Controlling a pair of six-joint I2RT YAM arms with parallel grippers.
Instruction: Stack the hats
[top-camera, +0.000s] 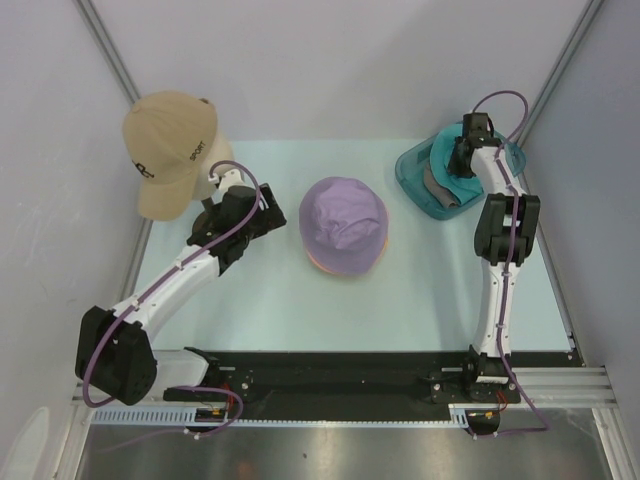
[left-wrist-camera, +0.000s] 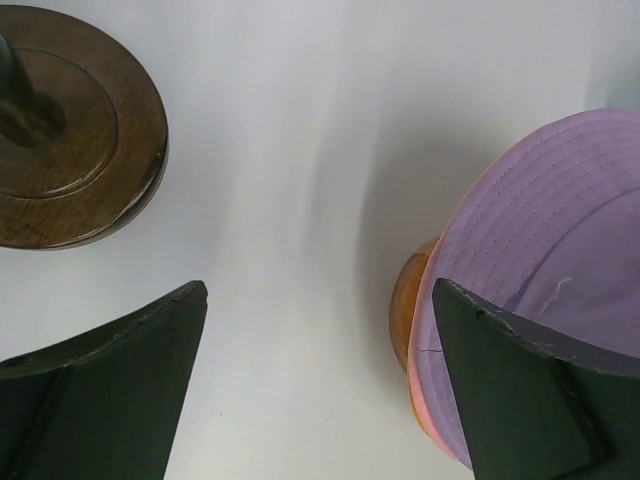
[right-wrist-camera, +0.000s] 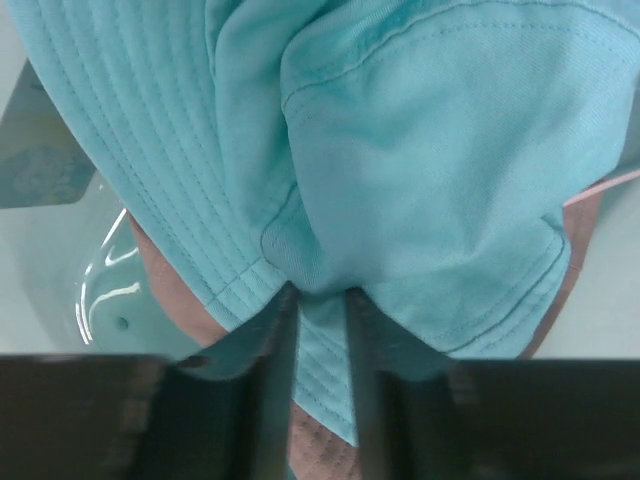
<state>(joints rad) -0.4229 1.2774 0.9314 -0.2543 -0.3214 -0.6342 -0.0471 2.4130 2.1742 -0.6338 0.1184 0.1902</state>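
Both arms extended toward the far side. Right fingers (right-wrist-camera: 284, 380), in the far-right tub (top-camera: 410, 172), pinched a fold of the teal hat (right-wrist-camera: 400, 150); left fingers (left-wrist-camera: 100, 400) hung spread just left of the lilac hat (top-camera: 345, 225), mid-tabletop (top-camera: 260, 305).

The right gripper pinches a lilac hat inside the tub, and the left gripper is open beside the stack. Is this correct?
Only the colour is wrong: the right gripper pinches a teal hat inside the tub, as the right wrist view shows. The left gripper is open beside the stack.
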